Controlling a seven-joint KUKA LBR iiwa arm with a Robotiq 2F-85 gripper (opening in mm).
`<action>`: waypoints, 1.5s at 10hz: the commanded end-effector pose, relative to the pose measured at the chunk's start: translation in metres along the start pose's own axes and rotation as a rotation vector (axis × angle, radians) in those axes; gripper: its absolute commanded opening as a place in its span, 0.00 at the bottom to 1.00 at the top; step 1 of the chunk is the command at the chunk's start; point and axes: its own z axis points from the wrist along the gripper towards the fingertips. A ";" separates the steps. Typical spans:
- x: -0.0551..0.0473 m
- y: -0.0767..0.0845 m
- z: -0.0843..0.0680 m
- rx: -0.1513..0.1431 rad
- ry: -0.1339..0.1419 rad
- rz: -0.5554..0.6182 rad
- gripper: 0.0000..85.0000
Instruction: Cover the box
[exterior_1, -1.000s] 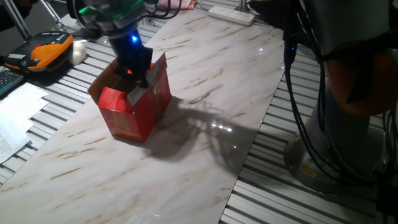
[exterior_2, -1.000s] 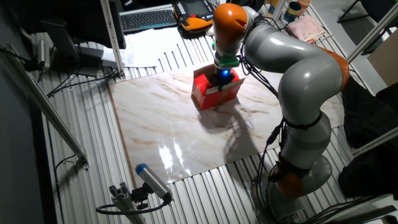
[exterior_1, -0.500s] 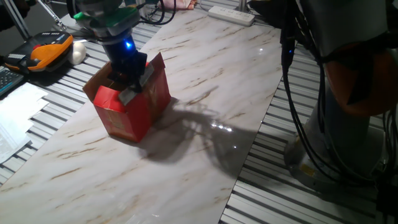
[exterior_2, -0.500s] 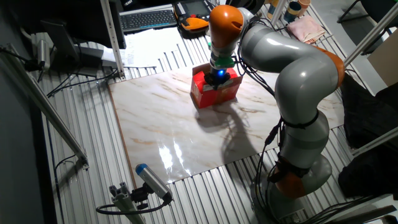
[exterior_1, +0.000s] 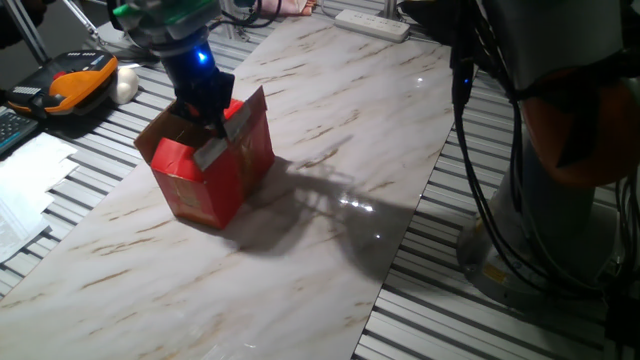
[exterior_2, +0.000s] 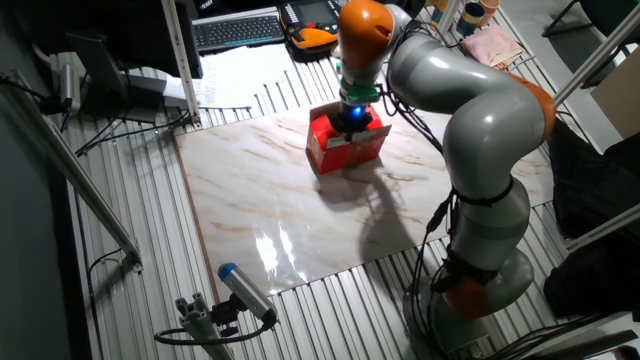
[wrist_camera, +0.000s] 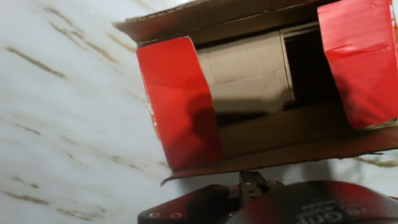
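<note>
The red box (exterior_1: 205, 175) stands on the marble board with its top open. One side flap with a pale strip (exterior_1: 222, 143) leans inward, and the back flap (exterior_1: 255, 100) stands up. My gripper (exterior_1: 208, 103) is over the opening, just above the rim, fingers together and holding nothing. In the other fixed view the gripper (exterior_2: 353, 120) is right above the box (exterior_2: 340, 150). In the hand view the box's brown inside (wrist_camera: 249, 74) shows between two red flaps, one on the left (wrist_camera: 180, 106) and one on the right (wrist_camera: 360, 62); my fingertips show at the bottom there.
The marble board (exterior_1: 330, 200) lies on a slatted table. An orange and black device (exterior_1: 75, 85), a white object (exterior_1: 126, 85) and papers (exterior_1: 30, 185) lie to the left. A power strip (exterior_1: 372, 24) is at the back. The arm's base and cables (exterior_1: 520, 180) stand at the right.
The box slid a little to the left under my gripper. The gripper then rose slightly above the opening. The flaps stay open.
</note>
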 end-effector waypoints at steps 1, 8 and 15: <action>-0.001 0.000 -0.001 -0.006 -0.002 0.005 0.00; 0.001 0.006 -0.007 -0.005 -0.020 0.019 0.00; -0.006 0.011 0.005 -0.014 -0.060 0.038 0.00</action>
